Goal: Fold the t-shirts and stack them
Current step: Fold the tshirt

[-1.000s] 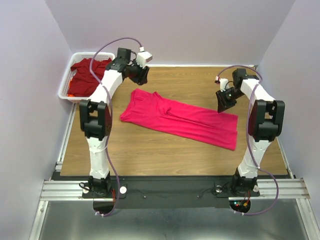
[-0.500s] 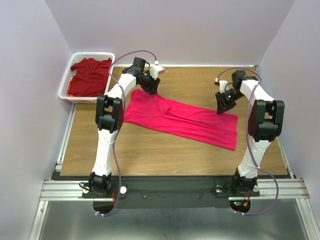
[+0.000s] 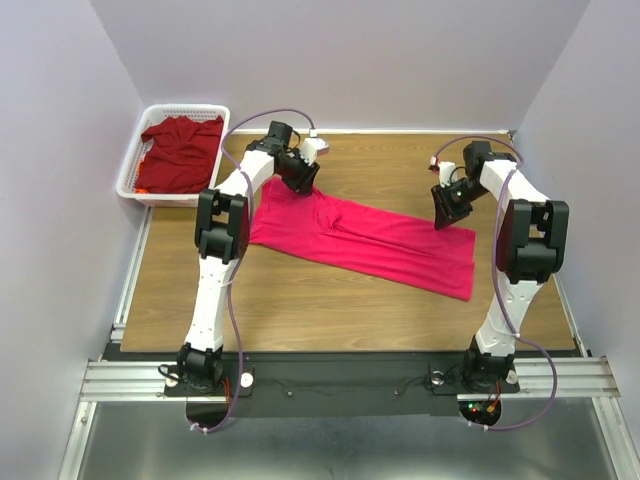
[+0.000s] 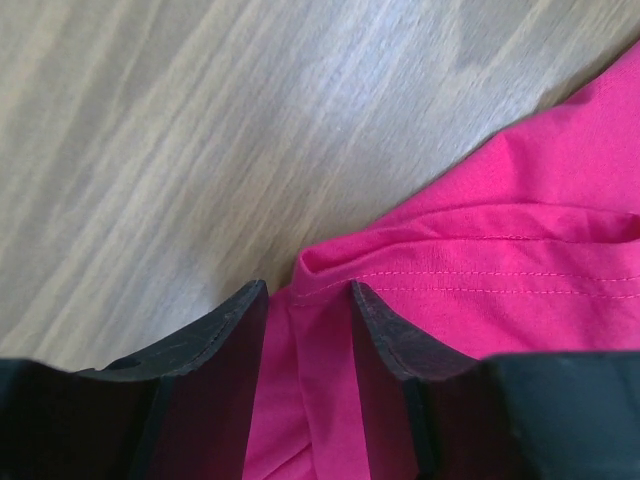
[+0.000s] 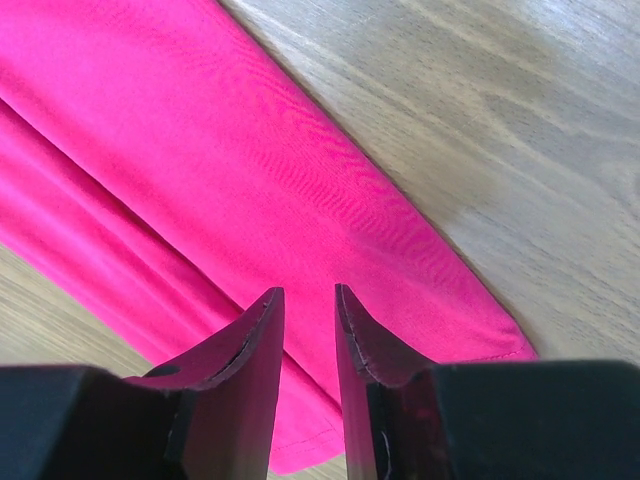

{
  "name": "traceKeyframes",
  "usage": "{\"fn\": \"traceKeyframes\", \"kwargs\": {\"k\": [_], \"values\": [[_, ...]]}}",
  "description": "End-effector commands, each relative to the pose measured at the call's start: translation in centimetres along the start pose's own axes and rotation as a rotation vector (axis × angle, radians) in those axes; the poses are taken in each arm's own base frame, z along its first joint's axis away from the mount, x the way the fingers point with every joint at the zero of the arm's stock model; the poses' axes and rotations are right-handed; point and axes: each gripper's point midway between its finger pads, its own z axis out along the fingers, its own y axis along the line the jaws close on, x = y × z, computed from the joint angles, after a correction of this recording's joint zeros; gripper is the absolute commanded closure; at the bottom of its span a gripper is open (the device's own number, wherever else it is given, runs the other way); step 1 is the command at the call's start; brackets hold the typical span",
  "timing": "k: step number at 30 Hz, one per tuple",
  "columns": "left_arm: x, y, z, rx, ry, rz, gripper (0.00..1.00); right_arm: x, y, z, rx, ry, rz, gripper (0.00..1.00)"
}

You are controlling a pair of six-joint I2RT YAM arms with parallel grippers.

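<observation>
The bright pink t-shirt [image 3: 370, 245] lies folded into a long band slanting across the table [image 3: 300, 300]. My left gripper [image 3: 303, 182] is low at the band's far left corner. In the left wrist view it [image 4: 307, 290] is open, its fingers astride a hemmed fold of the pink shirt [image 4: 520, 250]. My right gripper [image 3: 443, 217] hovers at the band's far right corner. In the right wrist view it [image 5: 306, 292] is narrowly open, with flat pink cloth [image 5: 200, 150] below it and nothing held. The maroon t-shirt [image 3: 180, 150] lies crumpled in the basket.
The white mesh basket [image 3: 130, 175] stands at the far left, beside the table's corner. Bare wood shows in front of the shirt and along the far edge. Lilac walls close in the back and both sides.
My left arm swung right from beside the basket and came down onto the pink shirt's far left corner. My right arm has barely moved.
</observation>
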Motion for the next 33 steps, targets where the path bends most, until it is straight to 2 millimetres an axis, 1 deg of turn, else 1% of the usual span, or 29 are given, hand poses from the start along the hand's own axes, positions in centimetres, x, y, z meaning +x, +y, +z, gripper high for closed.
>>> {"fn": "traceKeyframes", "kwargs": {"k": [1, 4, 10, 13, 15, 18, 22, 24, 27, 28, 29, 30, 31, 32, 33], "values": [[-2.6, 0.0, -1.3, 0.007, -0.058, 0.031, 0.52, -1.0, 0.1, -0.7, 0.019, -0.028, -0.014, 0.67], [-3.0, 0.0, -1.2, 0.012, -0.071, 0.026, 0.55, -1.0, 0.0, -0.7, 0.021, -0.027, -0.014, 0.67], [-3.8, -0.2, -1.2, 0.028, -0.102, 0.023, 0.54, -0.7, 0.0, -0.6, 0.022, -0.019, -0.01, 0.68], [-3.8, -0.2, -1.0, 0.033, -0.103, 0.021, 0.56, -0.5, 0.0, -0.5, 0.023, -0.012, -0.008, 0.68], [-3.7, -0.2, -0.9, 0.036, -0.099, 0.019, 0.62, -0.4, -0.1, -0.5, 0.027, -0.009, -0.009, 0.69], [-3.5, -0.3, -0.9, 0.045, -0.096, 0.021, 0.72, -0.3, -0.2, -0.5, 0.032, -0.006, -0.01, 0.69], [-3.6, -0.5, -1.0, 0.049, -0.098, 0.028, 0.81, -0.3, -0.3, -0.4, 0.033, -0.004, -0.01, 0.7], [-3.7, -0.6, -1.2, 0.054, -0.098, 0.031, 0.91, -0.3, -0.3, -0.3, 0.035, -0.001, -0.009, 0.7], [-4.1, -0.7, -2.0, 0.051, -0.106, 0.037, 1.0, -0.1, -0.3, -0.2, 0.032, 0.005, -0.006, 0.7], [-4.2, -0.8, -2.3, 0.054, -0.113, 0.039, 1.0, -0.2, -0.3, -0.3, 0.032, 0.002, -0.007, 0.7], [-5.0, -0.8, -3.3, 0.043, -0.129, 0.043, 1.0, -0.2, -0.3, -0.2, 0.031, 0.001, -0.007, 0.7], [-4.9, -0.8, -3.5, 0.037, -0.135, 0.046, 1.0, -0.1, -0.3, -0.2, 0.029, 0.004, -0.006, 0.7], [-5.9, -0.8, -4.7, 0.018, -0.155, 0.06, 1.0, 0.0, -0.2, -0.2, 0.029, 0.005, -0.004, 0.7], [-6.3, -0.8, -5.2, 0.011, -0.168, 0.069, 1.0, 0.0, -0.2, -0.1, 0.027, 0.006, -0.003, 0.7], [-5.9, -0.9, -5.4, 0.005, -0.16, 0.068, 1.0, 0.0, -0.1, -0.2, 0.026, 0.004, -0.004, 0.7]]}}
